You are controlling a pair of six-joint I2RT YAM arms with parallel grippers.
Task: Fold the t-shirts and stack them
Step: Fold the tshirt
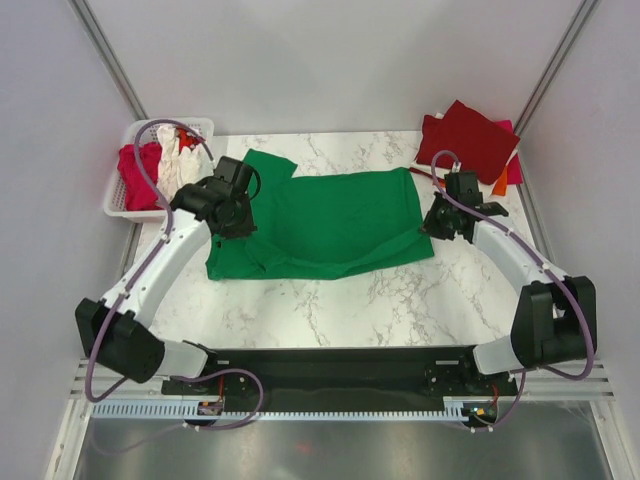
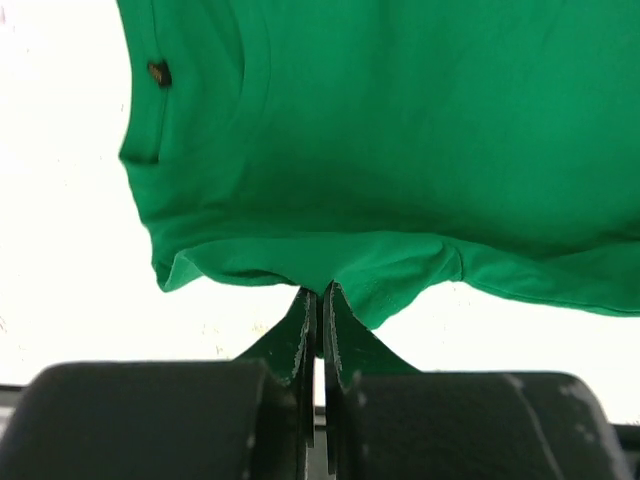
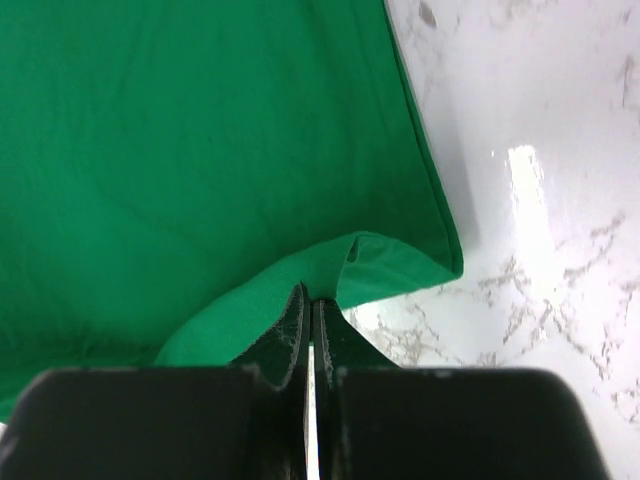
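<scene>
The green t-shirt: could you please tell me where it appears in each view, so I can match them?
Top external: green t-shirt lies across mid-table, between left gripper and right gripper.
Left wrist: green t-shirt fills the upper frame, its edge pinched in the shut left gripper.
Right wrist: green t-shirt fills the left, its edge pinched in the shut right gripper.
Shared landmark: the marble table, pale beneath the cloth in every view.

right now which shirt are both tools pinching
The bright green t-shirt spread mid-table; the rest lie untouched in the basket or the far-right pile.
</scene>
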